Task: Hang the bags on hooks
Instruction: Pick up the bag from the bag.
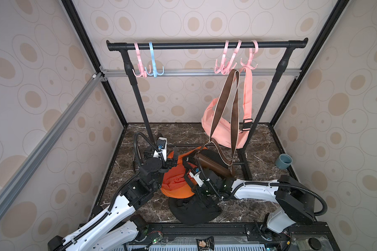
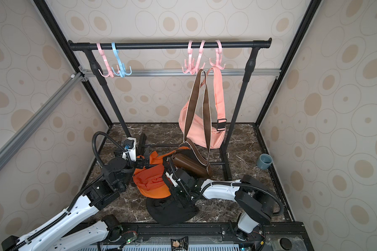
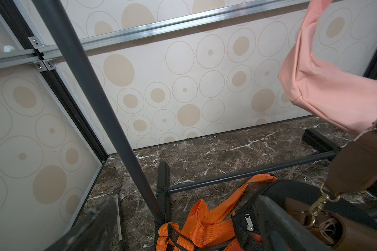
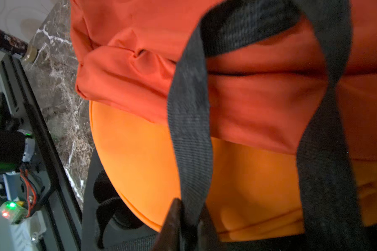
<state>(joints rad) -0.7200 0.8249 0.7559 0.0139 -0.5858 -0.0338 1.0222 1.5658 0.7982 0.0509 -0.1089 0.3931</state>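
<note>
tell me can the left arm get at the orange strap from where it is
Probably yes: the left gripper stands open well above the orange strap, nothing between them. The rack pole stands close alongside.

An orange fabric bag [image 1: 176, 180] lies on the marble floor [image 1: 259, 204] before the black clothes rack [image 1: 205, 45], overlapping a black bag [image 1: 194, 210] nearer the front; a pink bag [image 1: 224, 130] hangs behind.
</note>
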